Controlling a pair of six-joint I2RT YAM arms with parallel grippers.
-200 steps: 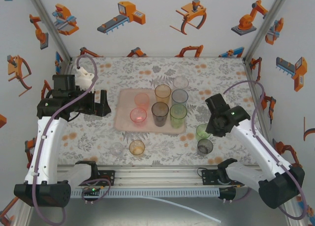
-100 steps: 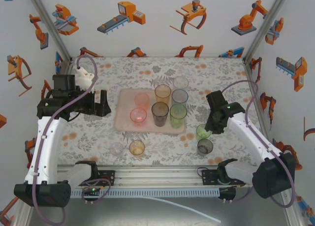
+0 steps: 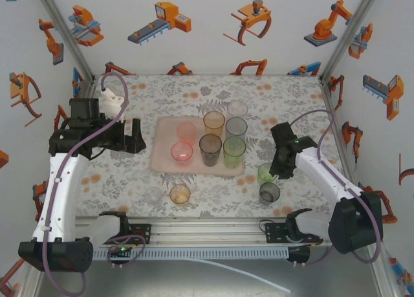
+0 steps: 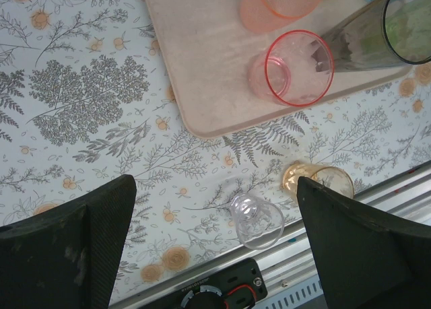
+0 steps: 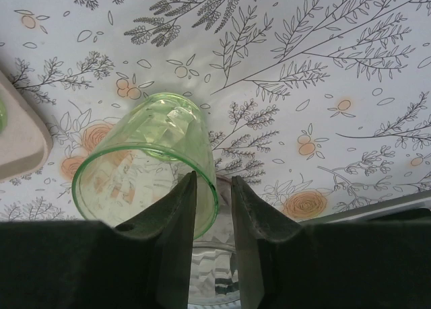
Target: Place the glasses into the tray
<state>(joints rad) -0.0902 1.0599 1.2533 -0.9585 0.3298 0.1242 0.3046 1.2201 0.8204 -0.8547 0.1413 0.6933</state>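
— Status, right claw [image 5: 213, 182]?
— Narrow jaws straddle the green glass [image 5: 145, 167] wall, just right of the tray [image 3: 162, 160]; I can't tell whether they pinch
— And left claw [image 4: 215, 188]?
— Spread wide, empty, left of the tray, which holds several glasses [image 3: 210, 148]

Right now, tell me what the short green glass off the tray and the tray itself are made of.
The short green glass: see-through, glossy, faceted wall with bright glints; glass or hard clear plastic, can't tell which. The tray: opaque pale pink, matt, faintly scuffed; probably plastic.
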